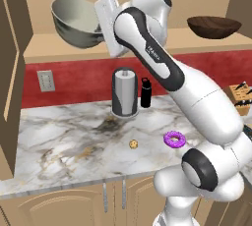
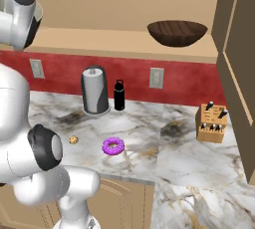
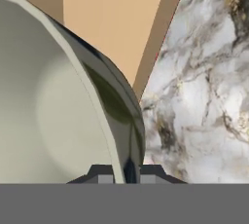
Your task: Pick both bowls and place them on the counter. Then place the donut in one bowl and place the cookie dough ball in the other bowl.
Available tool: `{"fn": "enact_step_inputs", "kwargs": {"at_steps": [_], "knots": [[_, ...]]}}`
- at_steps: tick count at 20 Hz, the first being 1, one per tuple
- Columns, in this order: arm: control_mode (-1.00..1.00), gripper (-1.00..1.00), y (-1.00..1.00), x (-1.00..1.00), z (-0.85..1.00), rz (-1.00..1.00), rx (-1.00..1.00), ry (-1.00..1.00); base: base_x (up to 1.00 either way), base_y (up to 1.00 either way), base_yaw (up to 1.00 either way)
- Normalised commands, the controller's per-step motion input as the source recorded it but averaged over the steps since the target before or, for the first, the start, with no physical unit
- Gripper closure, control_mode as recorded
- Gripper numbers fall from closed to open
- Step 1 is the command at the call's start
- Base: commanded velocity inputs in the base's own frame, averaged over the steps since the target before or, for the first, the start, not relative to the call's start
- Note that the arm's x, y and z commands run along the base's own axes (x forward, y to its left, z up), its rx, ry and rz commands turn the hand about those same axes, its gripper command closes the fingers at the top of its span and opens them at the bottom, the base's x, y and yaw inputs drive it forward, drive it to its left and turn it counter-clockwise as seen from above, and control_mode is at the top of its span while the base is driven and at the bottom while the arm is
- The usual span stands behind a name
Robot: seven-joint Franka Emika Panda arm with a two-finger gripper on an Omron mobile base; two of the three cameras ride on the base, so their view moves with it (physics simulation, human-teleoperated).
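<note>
We see the claw (image 3: 127,177) clamped on the rim of the grey-green ceramic bowl (image 1: 75,21), one finger inside the wall and one outside, as the hand view shows. In the left base view that bowl hangs tilted in the air, its cream hollow turned toward us, up at the level of the tan shelf (image 1: 59,48) and above the left part of the marble tabletop (image 1: 64,136), clear of it. The white arm (image 1: 162,63) reaches up and leftward to it.

We take the paper towel holder (image 1: 124,92) as our landmark; it stands upright at the back of the tabletop, under the red backsplash. A small black bottle (image 1: 145,92) stands just beside it, on its right. The cookie dough ball (image 1: 133,144) lies on the marble in front of the holder, nearer to us, well apart from it. The purple-iced donut (image 1: 174,139) lies flat to the right of the ball, near it but not touching, in front of and to the right of the holder.

The dark brown wooden bowl (image 2: 177,33) sits upright on the shelf, above and well to the right of the holder. In the right base view a knife block (image 2: 212,122) stands on the tabletop far to the holder's right.
</note>
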Motion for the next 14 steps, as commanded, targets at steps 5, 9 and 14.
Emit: {"fn": "enact_step_inputs", "kwargs": {"at_steps": [5, 9, 14], "knots": [[-1.00, 1.00, -0.39, -0.72, -0.06, 0.00, 0.00, 0.00, 0.00, 0.00, 0.00], [-1.00, 1.00, -0.36, -0.64, -0.16, -0.01, 0.00, 0.06, 0.00, 0.00, 0.00], [-1.00, 1.00, -0.30, -0.52, -0.23, -0.02, -0.01, 0.21, 0.00, 0.00, 0.00]]}}
